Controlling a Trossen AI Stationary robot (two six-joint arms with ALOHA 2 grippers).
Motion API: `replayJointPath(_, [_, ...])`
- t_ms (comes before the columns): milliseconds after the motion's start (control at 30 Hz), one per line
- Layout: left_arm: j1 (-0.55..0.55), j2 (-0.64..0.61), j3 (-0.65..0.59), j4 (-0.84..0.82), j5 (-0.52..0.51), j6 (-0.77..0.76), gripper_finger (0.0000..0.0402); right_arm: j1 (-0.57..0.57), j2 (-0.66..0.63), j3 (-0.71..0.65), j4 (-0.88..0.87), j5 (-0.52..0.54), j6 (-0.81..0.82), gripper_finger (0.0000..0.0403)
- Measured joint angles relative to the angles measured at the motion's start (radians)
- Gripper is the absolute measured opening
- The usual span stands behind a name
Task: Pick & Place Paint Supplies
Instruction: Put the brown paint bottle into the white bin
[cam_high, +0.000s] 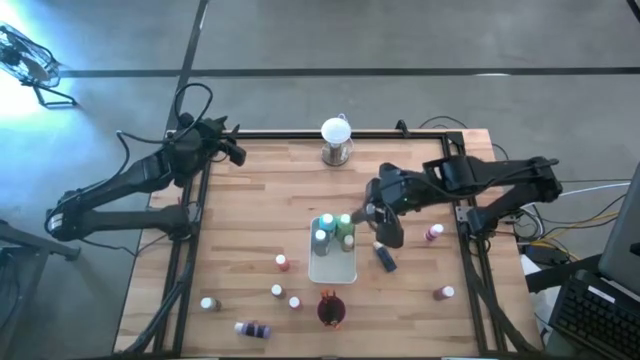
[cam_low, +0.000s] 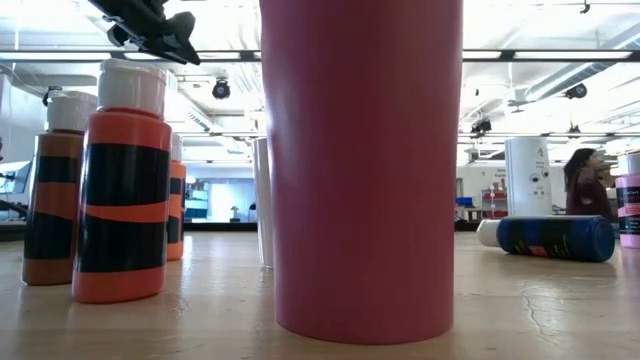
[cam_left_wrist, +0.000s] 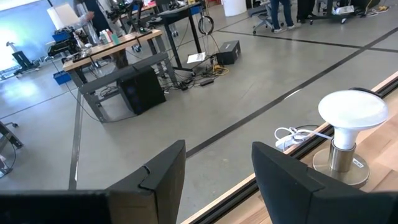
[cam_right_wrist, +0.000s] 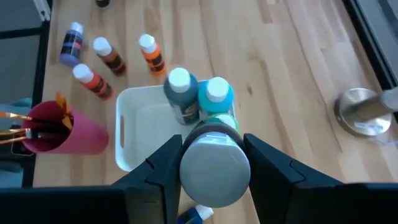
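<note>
My right gripper (cam_high: 388, 228) hangs just right of the white tray's (cam_high: 333, 268) far end, shut on a white-capped paint bottle (cam_right_wrist: 214, 167). Several teal and green bottles (cam_right_wrist: 217, 96) stand in the tray's far end. A dark blue bottle (cam_high: 385, 259) lies on its side on the table right of the tray. Orange bottles (cam_high: 277, 291), pink ones (cam_high: 434, 233) and a purple one (cam_high: 253, 328) are scattered around. Brushes (cam_right_wrist: 18, 127) stick out of the dark red cup (cam_high: 330, 311). My left gripper (cam_left_wrist: 217, 180) waits open at the far left corner. My right gripper pinches the bottle between its two fingers (cam_right_wrist: 160, 171), one on each side at its cap end (cam_right_wrist: 214, 149). The fingers slant down from the table's right side. The cap faces the wrist camera and hides the body. The bottle is lifted clear, above the tray.
A white globe on a metal base (cam_high: 336, 138) stands at the far edge. Metal frame rails (cam_high: 190, 230) run along the table's left and right sides. Paint bottles stand left of the tray. A person (cam_low: 582, 180) stands in the room beyond.
</note>
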Motion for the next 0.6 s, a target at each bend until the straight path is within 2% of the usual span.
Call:
replayJointPath(233, [0.000,0.000,0.000,0.000,0.000,0.000,0.0191,0.065,0.076,0.026,0.009,0.002,-0.032,0.0134])
replayJointPath(433, [0.000,0.000,0.000,0.000,0.000,0.000,0.0191,0.122,0.140,0.035,0.028,0.050,-0.076,0.0134])
replayJointPath(600, [0.000,0.000,0.000,0.000,0.000,0.000,0.0191,0.123,0.201,0.035,0.030,0.051,-0.083,0.0133])
